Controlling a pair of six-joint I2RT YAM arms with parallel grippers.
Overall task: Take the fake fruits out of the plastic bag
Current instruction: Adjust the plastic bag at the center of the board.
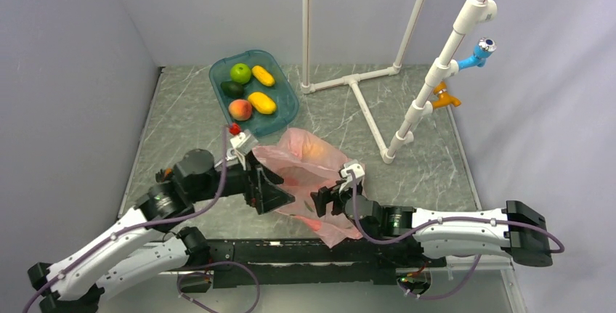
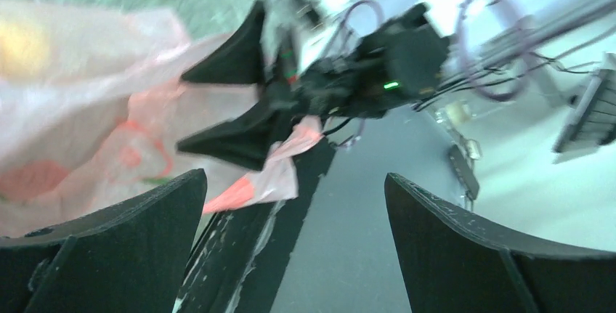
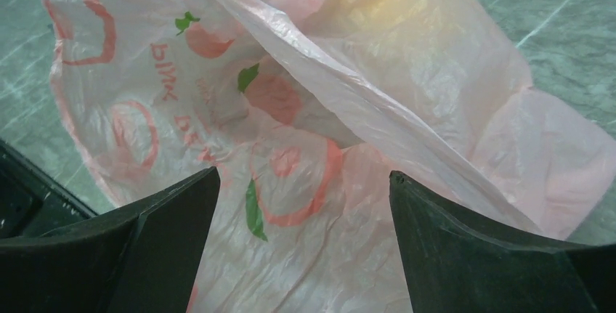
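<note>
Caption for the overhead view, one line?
Both open, the left gripper and right gripper flank the pink plastic bag, a yellowish fruit showing through it; five fruits sit in the teal tray.

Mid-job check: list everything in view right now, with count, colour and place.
plastic bag: one, translucent pink, printed, crumpled near centre
shape in the bag: one, yellow-orange, showing through the far side, kind unclear
tray: one, teal, far left of centre
oblong fruits: two, yellow-orange, in the tray
peach: one, red-and-yellow, tray's near edge
apple: one, bright green, in the tray
avocado: one, dark green, in the tray
pipe frame: one, white, far right
blue fitting, orange fitting: one each, on the slanted pipe
left pincer: black, open, at the bag's left
right pincer: black, open, over the bag
</note>
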